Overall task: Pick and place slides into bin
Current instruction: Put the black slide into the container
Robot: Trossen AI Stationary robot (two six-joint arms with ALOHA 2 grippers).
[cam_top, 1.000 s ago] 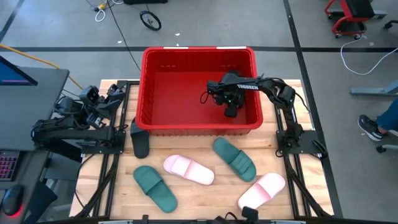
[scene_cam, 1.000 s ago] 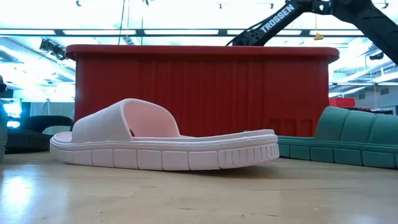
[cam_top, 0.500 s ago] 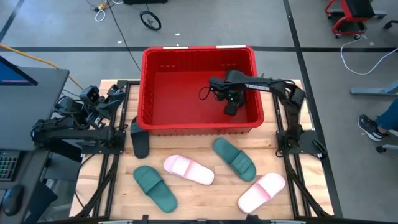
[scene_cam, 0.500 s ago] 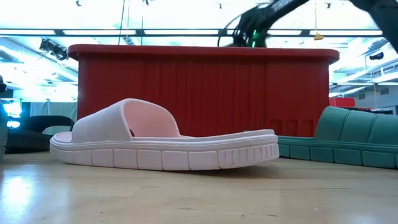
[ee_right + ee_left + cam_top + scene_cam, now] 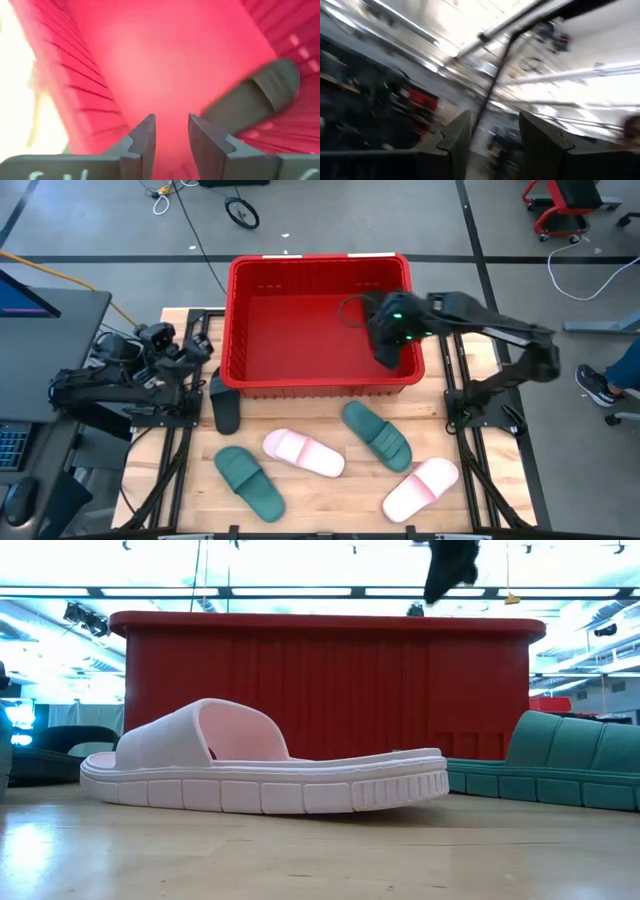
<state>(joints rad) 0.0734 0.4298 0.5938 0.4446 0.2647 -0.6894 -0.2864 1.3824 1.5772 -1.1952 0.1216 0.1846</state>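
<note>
My right gripper (image 5: 170,132) hangs over the right part of the red bin (image 5: 300,275), open and empty, and shows above the rim in the low view (image 5: 450,565). A dark slide (image 5: 255,97) lies on the bin's floor, against a ribbed wall. On the table in front of the bin lie a black slide (image 5: 224,405), two dark green slides (image 5: 250,480) (image 5: 377,435) and two pale pink slides (image 5: 303,452) (image 5: 420,487). My left gripper (image 5: 492,132) is open at the table's left edge, apart from all of them.
The bin's thick rim (image 5: 320,622) stands high above the table. The black slide lies close to the bin's near left corner. Metal frames (image 5: 165,430) run along both sides of the table. A person's shoe (image 5: 598,385) shows on the floor to the right.
My right gripper has gone up above the bin's rim and a little toward the table's right edge, and its arm has swung out to the right. My left arm has shifted slightly at its place on the left.
</note>
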